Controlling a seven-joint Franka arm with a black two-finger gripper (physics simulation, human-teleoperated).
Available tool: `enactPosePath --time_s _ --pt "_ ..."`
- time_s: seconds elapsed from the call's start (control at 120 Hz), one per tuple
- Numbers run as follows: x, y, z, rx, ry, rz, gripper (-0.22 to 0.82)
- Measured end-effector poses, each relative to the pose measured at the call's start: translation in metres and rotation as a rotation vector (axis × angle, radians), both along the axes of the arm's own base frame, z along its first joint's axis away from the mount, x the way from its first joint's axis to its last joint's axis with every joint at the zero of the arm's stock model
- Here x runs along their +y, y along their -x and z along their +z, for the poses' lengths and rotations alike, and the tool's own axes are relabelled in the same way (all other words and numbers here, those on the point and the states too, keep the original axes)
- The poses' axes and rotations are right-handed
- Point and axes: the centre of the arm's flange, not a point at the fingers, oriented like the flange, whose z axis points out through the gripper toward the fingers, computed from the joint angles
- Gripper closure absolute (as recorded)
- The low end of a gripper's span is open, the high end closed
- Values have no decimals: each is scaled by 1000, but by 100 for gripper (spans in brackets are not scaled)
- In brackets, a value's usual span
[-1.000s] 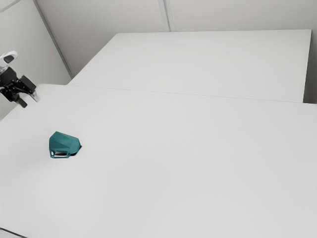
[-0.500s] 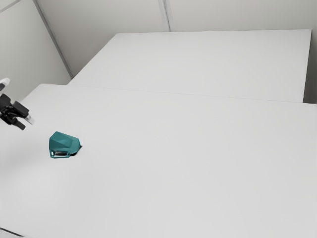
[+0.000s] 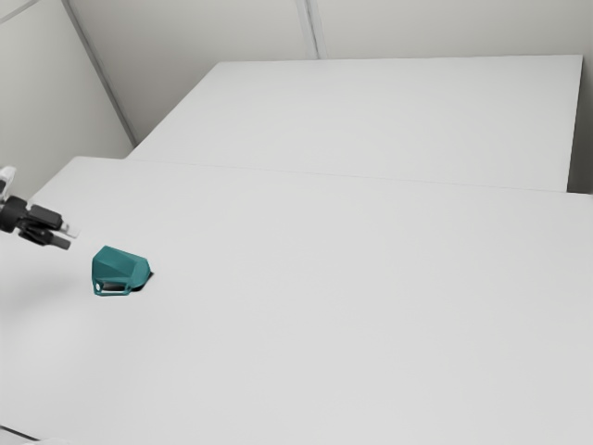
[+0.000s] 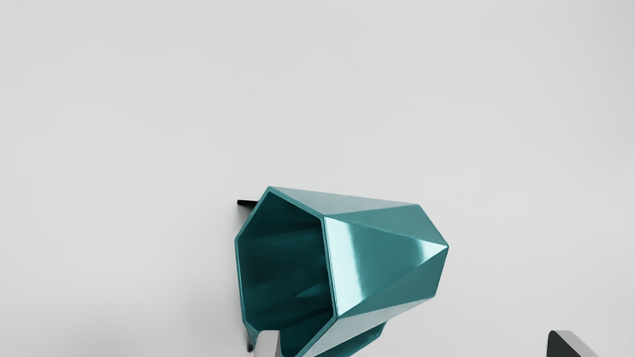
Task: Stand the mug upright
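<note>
The glossy teal, faceted mug [image 4: 387, 263] lies on its side on the plain white surface [image 3: 371, 297], its mouth apparently toward the exterior view's left. The black two-finger hand [image 3: 72, 238] is near it, spread wide, holding nothing.

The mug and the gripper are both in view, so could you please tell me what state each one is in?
Mug: tipped over on its side on the table, not upright, mouth uncovered, nothing visible inside.
Gripper: open, fingers apart, holding nothing, short of the mug.
</note>
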Motion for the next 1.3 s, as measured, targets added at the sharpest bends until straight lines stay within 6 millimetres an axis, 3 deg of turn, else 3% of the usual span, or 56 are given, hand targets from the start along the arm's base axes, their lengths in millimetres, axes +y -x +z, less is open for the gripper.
enactPosePath --time_s 0.4,0.667,0.892,1.3 --pt "-1 13 -31 45 153 -5 2" --pt "4 8 -55 63 187 -3 2" --pt "11 -3 -58 55 172 -9 2" --pt "-11 -18 -72 44 288 -20 2"
